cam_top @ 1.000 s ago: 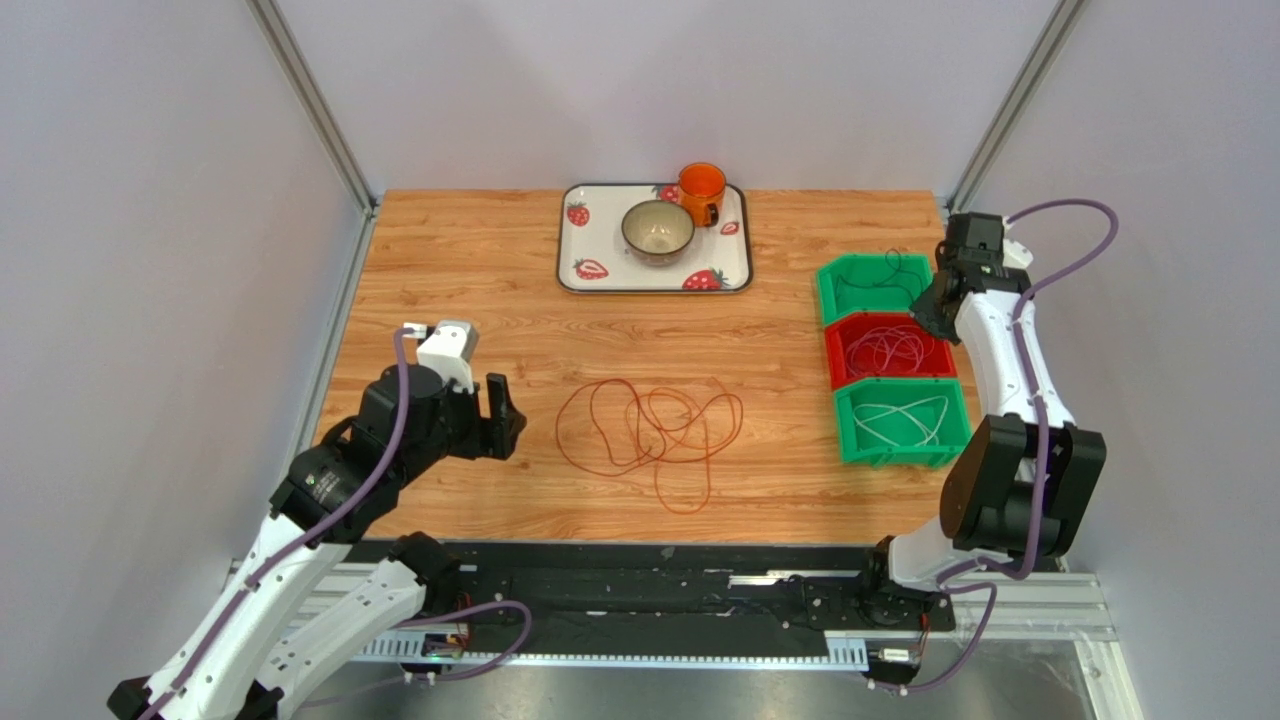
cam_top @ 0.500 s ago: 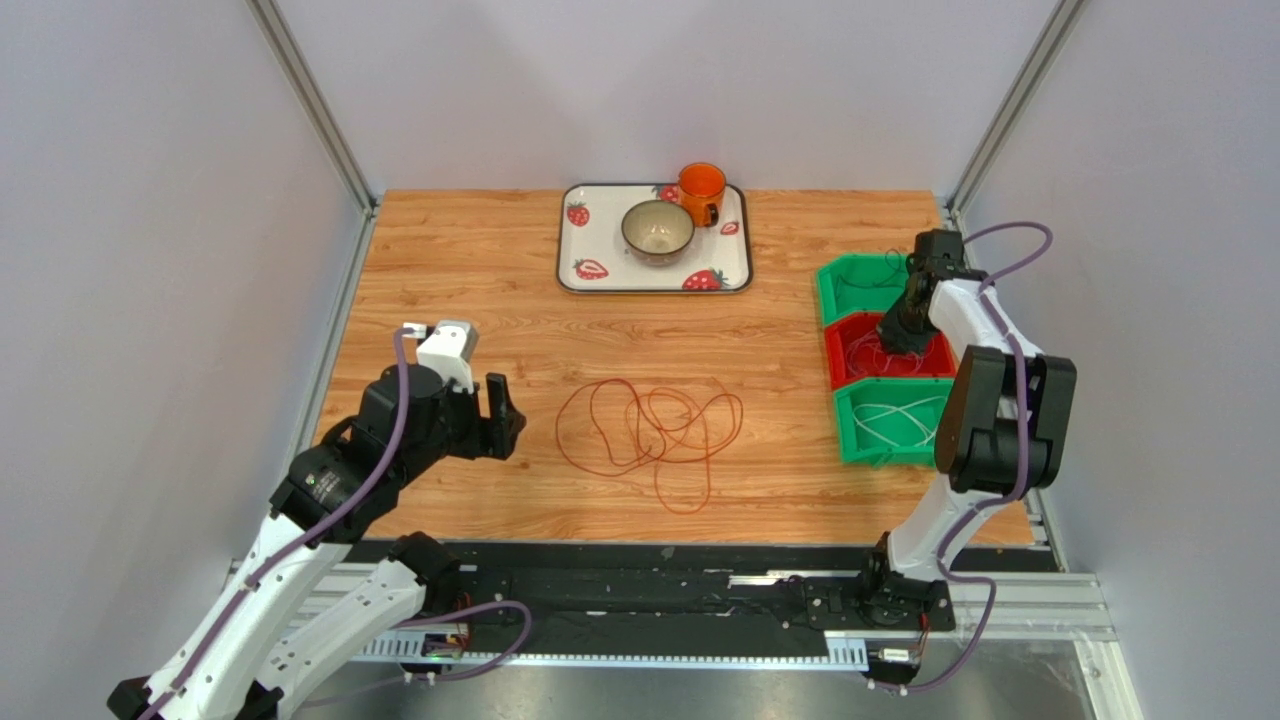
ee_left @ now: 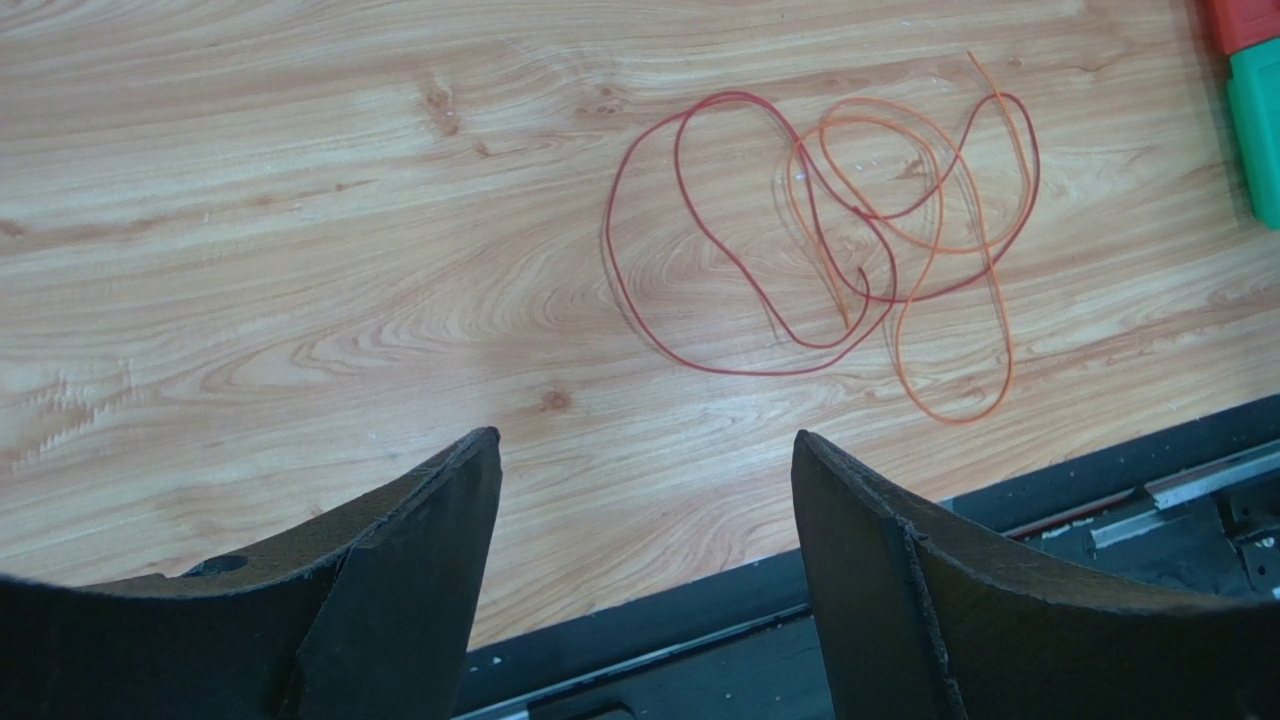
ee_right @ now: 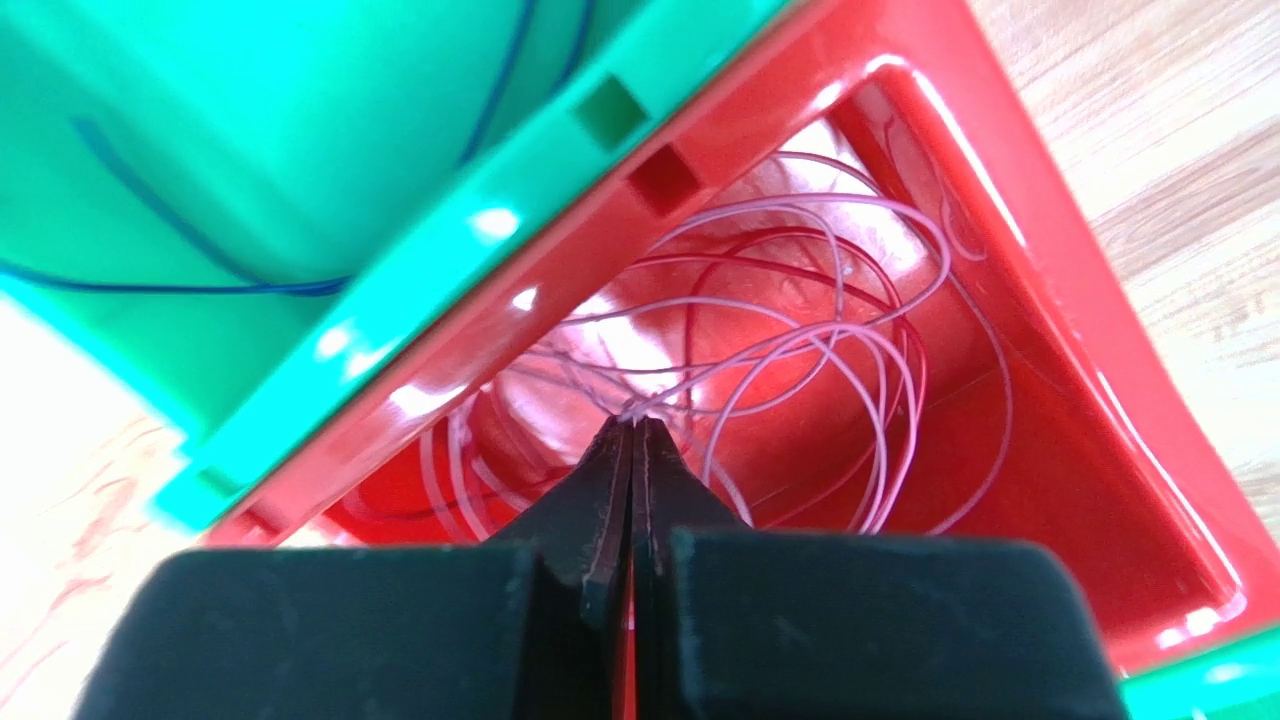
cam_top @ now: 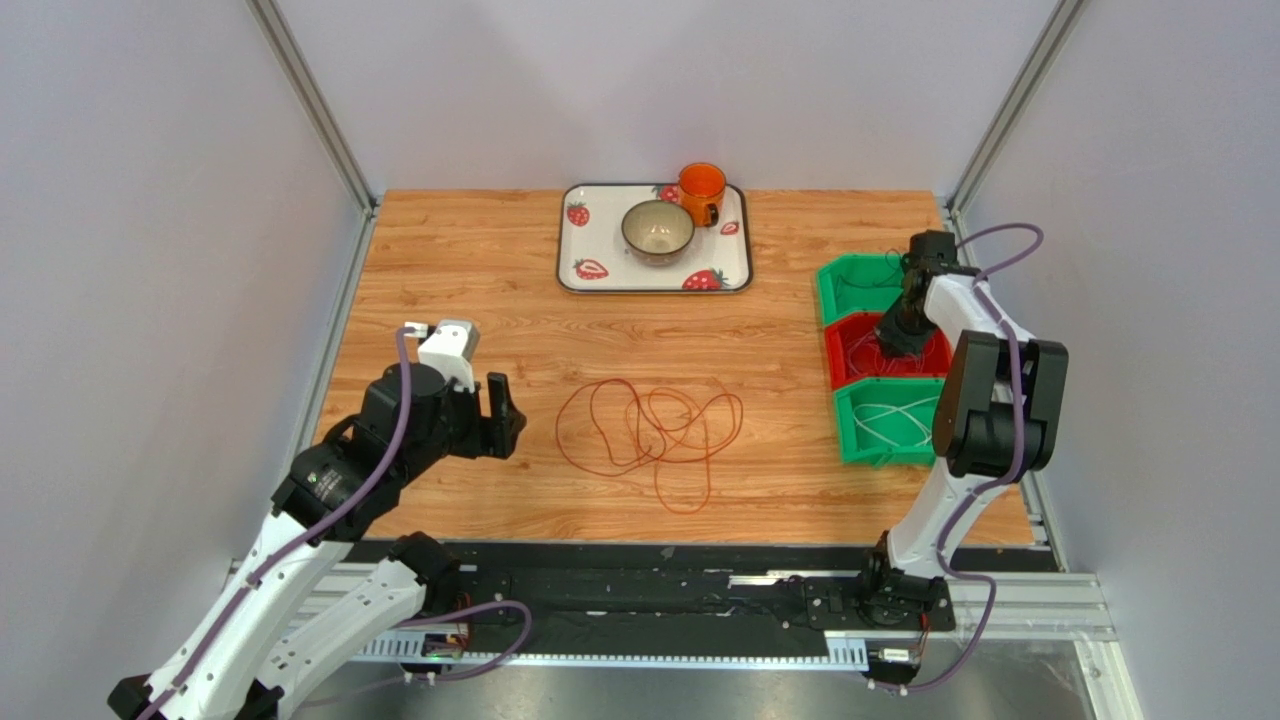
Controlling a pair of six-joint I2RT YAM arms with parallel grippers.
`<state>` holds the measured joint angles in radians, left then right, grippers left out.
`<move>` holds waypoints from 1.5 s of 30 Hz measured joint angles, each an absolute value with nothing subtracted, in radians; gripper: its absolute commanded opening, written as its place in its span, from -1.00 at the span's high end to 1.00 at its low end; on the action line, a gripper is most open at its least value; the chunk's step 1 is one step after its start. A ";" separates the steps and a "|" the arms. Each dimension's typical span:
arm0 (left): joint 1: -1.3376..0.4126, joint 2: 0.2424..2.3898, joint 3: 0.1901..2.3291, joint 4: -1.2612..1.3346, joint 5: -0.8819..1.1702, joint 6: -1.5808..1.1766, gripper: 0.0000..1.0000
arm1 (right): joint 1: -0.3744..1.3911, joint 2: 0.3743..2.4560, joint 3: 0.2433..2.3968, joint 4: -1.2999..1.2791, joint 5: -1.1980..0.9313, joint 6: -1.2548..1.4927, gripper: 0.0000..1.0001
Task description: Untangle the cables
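A loose tangle of red and orange cables (cam_top: pixel 649 428) lies on the wooden table, also visible in the left wrist view (ee_left: pixel 842 255). My left gripper (cam_top: pixel 496 417) hovers left of the tangle, open and holding nothing (ee_left: pixel 646 450). My right gripper (cam_top: pixel 896 333) reaches down into the red bin (cam_top: pixel 836 348). Its jaws are shut (ee_right: pixel 631 423), and thin whitish cable loops (ee_right: pixel 812 345) in the bin converge at the fingertips, pinched there.
Green bins flank the red one: the far bin (cam_top: pixel 849 278) holds a dark cable (ee_right: pixel 181 278), the near bin (cam_top: pixel 860 435) a white cable (cam_top: pixel 902 420). A strawberry tray (cam_top: pixel 571 255) with a bowl (cam_top: pixel 658 230) and an orange cup (cam_top: pixel 700 189) sits at the back.
The right arm swung in from the bins' far right side and dipped into the red bin, its jaws already shut. The left arm and the table tangle stayed still.
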<state>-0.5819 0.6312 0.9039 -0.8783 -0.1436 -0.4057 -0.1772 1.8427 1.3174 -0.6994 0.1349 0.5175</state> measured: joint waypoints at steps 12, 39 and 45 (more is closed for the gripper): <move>-0.582 0.631 0.904 -0.878 -0.144 -0.406 -0.61 | -0.128 1.593 1.387 -0.782 0.096 0.483 0.46; -0.597 0.861 0.825 -0.668 -0.025 -0.540 -0.84 | 0.605 1.533 1.143 -0.721 0.031 0.479 0.19; -0.640 1.042 0.793 -0.481 -0.057 -0.570 -0.77 | 0.659 1.637 1.145 -0.708 0.060 0.548 0.07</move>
